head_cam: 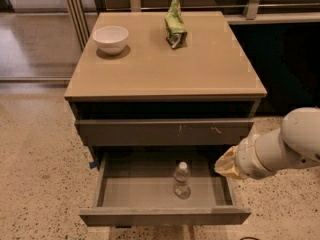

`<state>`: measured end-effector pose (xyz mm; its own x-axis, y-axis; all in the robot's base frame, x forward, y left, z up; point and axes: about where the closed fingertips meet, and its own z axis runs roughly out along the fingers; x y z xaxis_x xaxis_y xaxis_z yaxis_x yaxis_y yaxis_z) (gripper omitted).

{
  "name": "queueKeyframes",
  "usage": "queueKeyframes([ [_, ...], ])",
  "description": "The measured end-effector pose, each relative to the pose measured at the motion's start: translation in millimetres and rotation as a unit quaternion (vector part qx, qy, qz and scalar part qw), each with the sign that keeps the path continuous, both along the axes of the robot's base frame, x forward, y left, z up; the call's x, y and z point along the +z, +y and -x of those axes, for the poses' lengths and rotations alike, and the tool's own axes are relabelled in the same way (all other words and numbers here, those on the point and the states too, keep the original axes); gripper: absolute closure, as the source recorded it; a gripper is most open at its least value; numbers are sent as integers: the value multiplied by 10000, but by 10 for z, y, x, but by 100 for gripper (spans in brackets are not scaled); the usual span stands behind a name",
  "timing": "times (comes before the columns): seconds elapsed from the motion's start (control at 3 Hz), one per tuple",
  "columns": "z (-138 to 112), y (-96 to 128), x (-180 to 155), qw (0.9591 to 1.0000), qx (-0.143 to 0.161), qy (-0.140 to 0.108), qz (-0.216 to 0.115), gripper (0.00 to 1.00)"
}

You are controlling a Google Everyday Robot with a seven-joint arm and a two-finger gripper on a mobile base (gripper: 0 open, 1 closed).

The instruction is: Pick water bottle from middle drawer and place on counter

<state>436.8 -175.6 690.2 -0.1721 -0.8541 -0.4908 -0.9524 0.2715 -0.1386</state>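
The robot's gripper [226, 165] shows as a tan tip on a thick white arm that enters from the right edge of the view. It hangs over the right edge of the open middle drawer [135, 193], near the drawer's rim height. Whether it is open or closed cannot be told. It holds nothing, and it sits apart from the bottle, to the bottle's right.

The water bottle [181, 180], small and clear with a white cap, stands upright on the drawer's flat grey floor, right of centre and toward the front. The drawer is pulled well out, which leaves the bottle exposed from above. That would let the gripper, judging by where it sits, move in over the right wall to take hold.

Above the open drawer, a closed grey drawer front [165, 132] carries pale scratches. Over that is the tan counter [165, 69], where the bottle is meant to go. A white bowl [110, 38] stands at its back left and a crumpled green bag [175, 23] at its back centre. The front half lies bare, so it looks like the easy landing spot.

No brand, label or writing can be read on the bottle, the bag or the cabinet.
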Motion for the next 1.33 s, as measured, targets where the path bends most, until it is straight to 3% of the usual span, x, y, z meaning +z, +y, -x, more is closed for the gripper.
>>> queueKeyframes([
  [0.67,-335,83,-1143,9970,-91,-159,-758,100],
  [1.0,-306,118,-1337,9962,-82,-37,-862,82],
  [1.33,-284,29,-1364,9966,-132,-84,-814,59],
])
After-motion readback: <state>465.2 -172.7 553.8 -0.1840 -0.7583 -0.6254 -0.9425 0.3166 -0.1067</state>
